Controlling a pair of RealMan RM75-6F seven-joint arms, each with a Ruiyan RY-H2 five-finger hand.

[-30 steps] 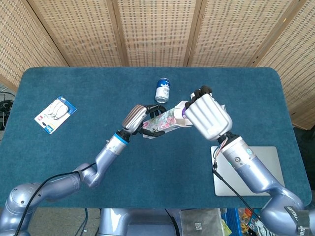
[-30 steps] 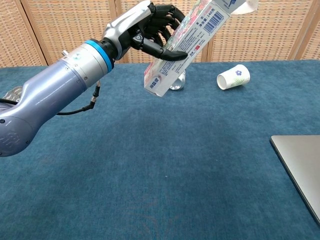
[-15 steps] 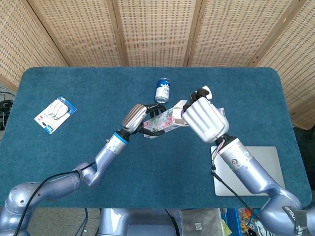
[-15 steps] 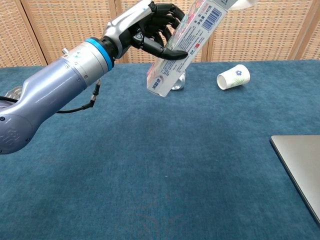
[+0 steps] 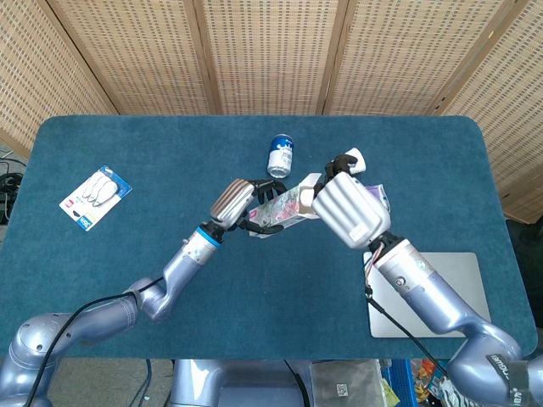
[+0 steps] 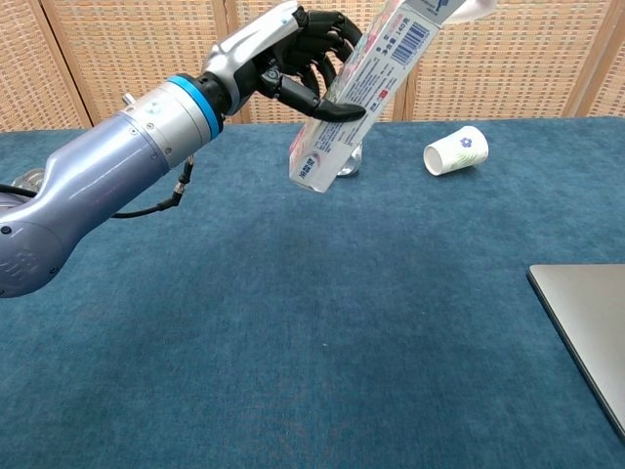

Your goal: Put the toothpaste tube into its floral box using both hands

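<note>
My left hand (image 5: 240, 203) (image 6: 293, 51) grips the floral box (image 5: 284, 208) (image 6: 354, 90) around its middle and holds it above the table, tilted with its open end up and to the right. In the chest view the white toothpaste tube (image 6: 469, 8) sticks out of that open end at the top edge of the frame. My right hand (image 5: 349, 209) sits right against the box's open end in the head view. Its fingers hold the tube. Most of the tube is hidden by this hand and the box.
A blue drink can (image 5: 281, 155) stands behind the box. A paper cup (image 6: 457, 149) lies on its side at the right back. A grey laptop (image 5: 428, 292) (image 6: 586, 322) lies at the right front, and a card of hooks (image 5: 95, 197) at the far left.
The right hand has turned slightly against the box's open end. The box now stands steeper in the left hand.
</note>
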